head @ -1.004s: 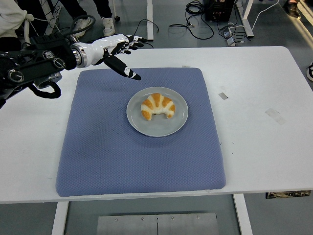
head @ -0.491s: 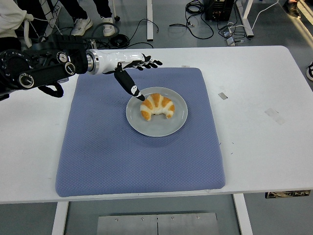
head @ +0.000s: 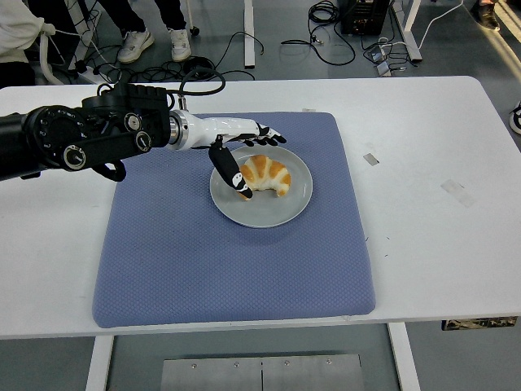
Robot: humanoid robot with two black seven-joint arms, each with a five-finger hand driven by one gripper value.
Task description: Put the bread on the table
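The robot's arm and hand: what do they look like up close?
The left arm is bulky and black, built of rounded segments with silver round fittings at the joints. A white wrist section leads to the left hand, which is white with slim black fingers, white patches near the tips. The right arm is out of view.

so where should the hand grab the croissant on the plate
Across the thick arched middle of the croissant, coming from above on the left, where the left hand hovers open. Its two tips curl toward the near edge of the grey plate, so the back of the arch is the widest, firmest part.
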